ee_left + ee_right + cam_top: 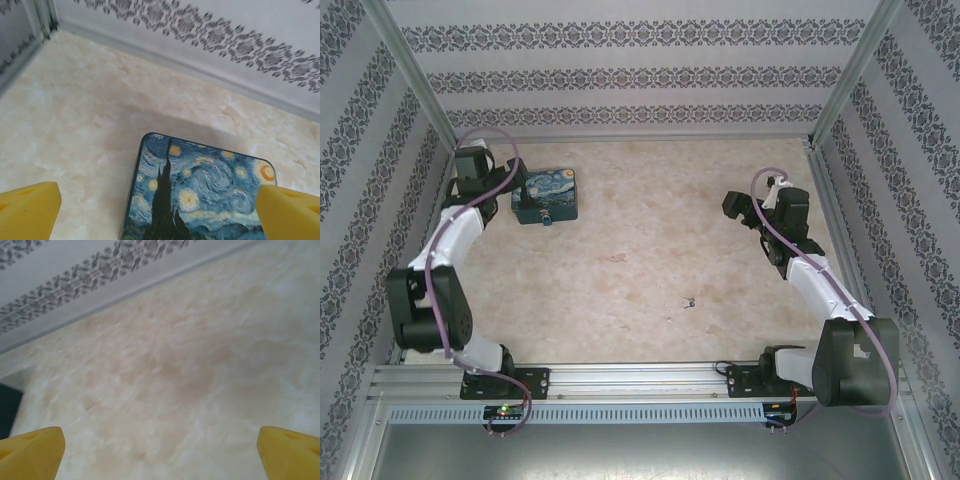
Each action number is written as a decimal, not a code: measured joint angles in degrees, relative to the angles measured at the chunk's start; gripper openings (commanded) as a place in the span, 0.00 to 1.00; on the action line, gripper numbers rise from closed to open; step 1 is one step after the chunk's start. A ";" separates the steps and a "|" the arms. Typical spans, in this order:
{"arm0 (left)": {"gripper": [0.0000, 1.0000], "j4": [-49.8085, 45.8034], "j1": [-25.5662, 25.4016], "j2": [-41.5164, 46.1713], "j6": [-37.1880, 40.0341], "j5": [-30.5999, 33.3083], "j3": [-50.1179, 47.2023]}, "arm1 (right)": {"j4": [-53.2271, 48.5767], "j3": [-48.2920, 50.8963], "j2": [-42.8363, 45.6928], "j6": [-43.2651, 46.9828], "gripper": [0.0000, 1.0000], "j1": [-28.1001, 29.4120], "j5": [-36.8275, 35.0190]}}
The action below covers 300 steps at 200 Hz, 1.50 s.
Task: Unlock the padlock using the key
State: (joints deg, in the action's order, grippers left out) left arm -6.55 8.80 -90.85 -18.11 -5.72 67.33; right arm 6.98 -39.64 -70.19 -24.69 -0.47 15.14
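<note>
Where patterned walls [620,75] close in, beige marbled tabletop [650,270] spreads

**No readable text on my feeds**

I can make out no word, number, brand or sign from any of my cameras. The painted tin [546,194] carries a starry-night picture on its lid, with no lettering I can read, even close up from the left wrist. The wall bands [640,78] are repeating ornament, not script. The small boards [503,411] by the arm bases are too tiny for me to read.
</note>
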 measured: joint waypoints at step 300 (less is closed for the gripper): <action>1.00 2.62 -23.04 -1.49 -17.57 -15.02 -10.64 | -0.42 3.13 -9.84 -22.29 0.74 22.21 10.71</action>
State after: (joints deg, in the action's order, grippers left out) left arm -3.92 -14.24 -92.33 -35.68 -20.73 56.69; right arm 6.57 -36.51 -80.03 -46.98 21.74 25.85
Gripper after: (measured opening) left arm 0.997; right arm 0.752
